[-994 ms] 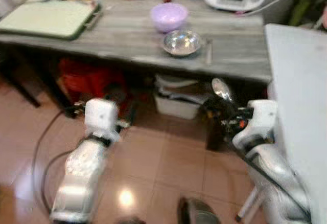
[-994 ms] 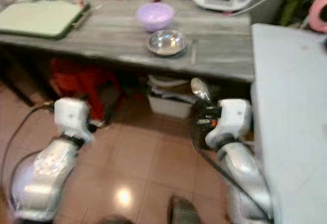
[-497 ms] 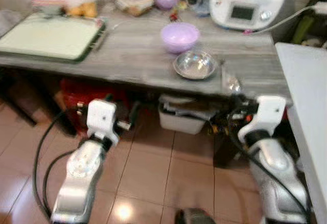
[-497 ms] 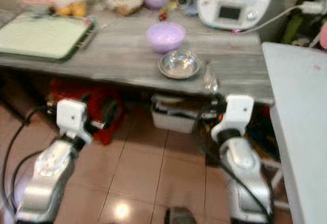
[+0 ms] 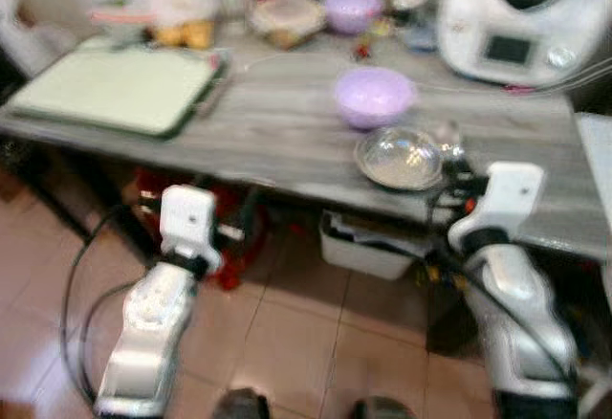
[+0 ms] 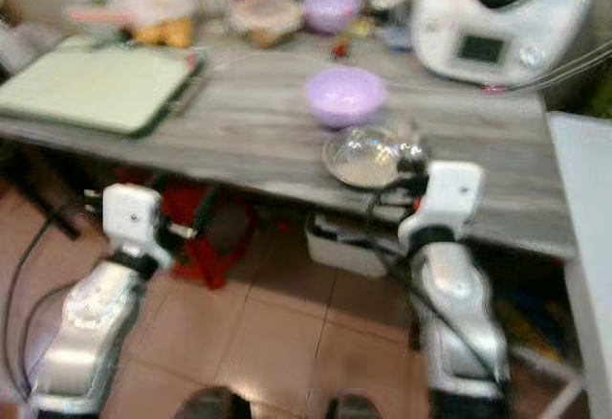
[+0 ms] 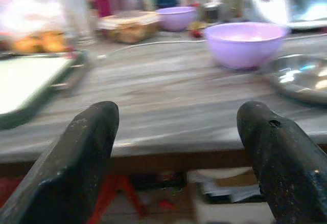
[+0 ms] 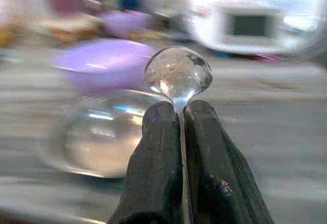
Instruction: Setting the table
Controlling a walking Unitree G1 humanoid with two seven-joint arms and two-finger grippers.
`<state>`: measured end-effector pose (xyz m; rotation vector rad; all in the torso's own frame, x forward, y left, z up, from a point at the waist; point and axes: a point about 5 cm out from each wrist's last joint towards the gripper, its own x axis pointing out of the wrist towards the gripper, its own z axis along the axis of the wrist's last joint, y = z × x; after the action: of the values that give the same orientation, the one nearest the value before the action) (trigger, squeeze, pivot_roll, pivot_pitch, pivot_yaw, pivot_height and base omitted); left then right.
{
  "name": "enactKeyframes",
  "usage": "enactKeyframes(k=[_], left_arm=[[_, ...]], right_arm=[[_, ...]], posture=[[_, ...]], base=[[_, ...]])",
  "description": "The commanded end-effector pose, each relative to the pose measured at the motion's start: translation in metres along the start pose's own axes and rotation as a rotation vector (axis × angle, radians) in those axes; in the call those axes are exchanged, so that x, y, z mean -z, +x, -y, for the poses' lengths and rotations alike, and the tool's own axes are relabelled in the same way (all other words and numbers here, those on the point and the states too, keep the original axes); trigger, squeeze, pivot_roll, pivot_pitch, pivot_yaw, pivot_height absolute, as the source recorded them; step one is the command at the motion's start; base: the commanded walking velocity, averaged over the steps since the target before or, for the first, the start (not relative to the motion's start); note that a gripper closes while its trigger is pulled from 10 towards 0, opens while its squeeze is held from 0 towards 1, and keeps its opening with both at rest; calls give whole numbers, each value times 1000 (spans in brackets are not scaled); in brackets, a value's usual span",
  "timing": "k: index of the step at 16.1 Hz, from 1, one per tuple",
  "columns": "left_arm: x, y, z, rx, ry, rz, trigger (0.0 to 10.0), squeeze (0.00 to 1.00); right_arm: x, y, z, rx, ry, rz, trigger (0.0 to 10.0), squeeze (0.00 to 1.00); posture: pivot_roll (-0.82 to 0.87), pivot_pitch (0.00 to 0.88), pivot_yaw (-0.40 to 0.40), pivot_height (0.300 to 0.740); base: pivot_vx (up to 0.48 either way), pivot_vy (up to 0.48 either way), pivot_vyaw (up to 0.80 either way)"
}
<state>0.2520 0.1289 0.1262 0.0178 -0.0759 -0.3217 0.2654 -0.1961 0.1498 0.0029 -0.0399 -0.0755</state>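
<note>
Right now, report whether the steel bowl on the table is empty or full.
Empty: the steel bowl shows only its shiny bare inside. The right hand holds a spoon beside it, not in it.

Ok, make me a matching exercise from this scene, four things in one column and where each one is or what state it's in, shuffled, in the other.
Things:
1. shiny metal spoon
2. round lilac plastic bowl
3. shallow shiny steel bowl
4. flat pale green tray

Places or states:
A. on the grey wooden table, on the robot's left
B. pinched in the right end effector
C. just beyond the steel bowl
D. by the table's near edge, in front of the right arm

Pairs: 1-B, 2-C, 3-D, 4-A
</note>
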Motion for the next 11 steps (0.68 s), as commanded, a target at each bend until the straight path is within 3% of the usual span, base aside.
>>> enactKeyframes(k=[1, 6, 8, 11], left_arm=[[-3, 0, 0, 11, 11, 8, 10000, 0], [-5, -1, -1, 12, 9, 14, 10000, 0], [-5, -2, 0, 15, 18, 18, 10000, 0], [-5, -2, 0, 20, 16, 21, 10000, 0]], right_arm=[[-2, 0, 4, 32, 2, 12, 10000, 0], [-1, 2, 3, 46, -17, 11, 10000, 0], [-1, 3, 4, 45, -17, 13, 10000, 0], [-3, 4, 1, 26, -14, 22, 10000, 0]], posture=[[22, 58, 27, 740], [22, 59, 27, 740], [21, 60, 27, 740], [23, 63, 28, 740]], base=[[0, 0, -775], [0, 0, -771], [336, -339, -756], [437, -82, 0]])
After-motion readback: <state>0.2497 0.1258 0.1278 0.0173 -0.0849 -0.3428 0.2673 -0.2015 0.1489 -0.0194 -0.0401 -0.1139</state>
